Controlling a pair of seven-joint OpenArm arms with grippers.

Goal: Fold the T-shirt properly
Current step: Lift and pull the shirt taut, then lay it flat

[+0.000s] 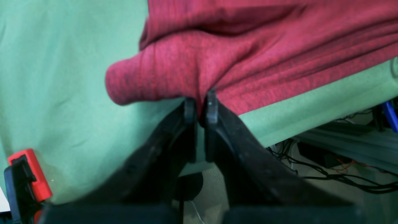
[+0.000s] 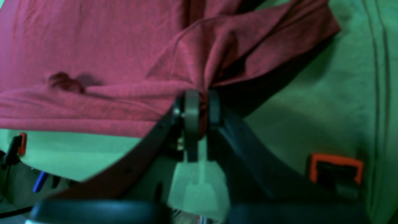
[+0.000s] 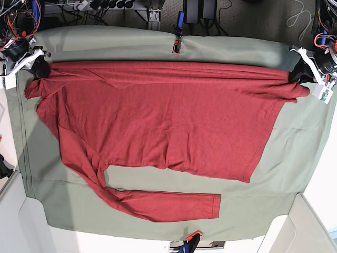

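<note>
The maroon T-shirt (image 3: 168,121) lies spread on the sage-green cloth (image 3: 284,158), its far edge stretched taut between both grippers. A long sleeve (image 3: 163,204) lies along the near side. My left gripper (image 3: 296,75) is at the far right and is shut on a bunched corner of the shirt; in the left wrist view the gripper (image 1: 200,101) pinches the fabric (image 1: 248,62). My right gripper (image 3: 41,69) is at the far left and is shut on the other corner; in the right wrist view the gripper (image 2: 200,104) pinches gathered fabric (image 2: 93,46).
Orange clamps hold the green cloth at the far edge (image 3: 176,46) and the near edge (image 3: 192,236); one shows in each wrist view (image 1: 29,174) (image 2: 335,169). Cables (image 1: 342,174) and electronics lie beyond the table's edge.
</note>
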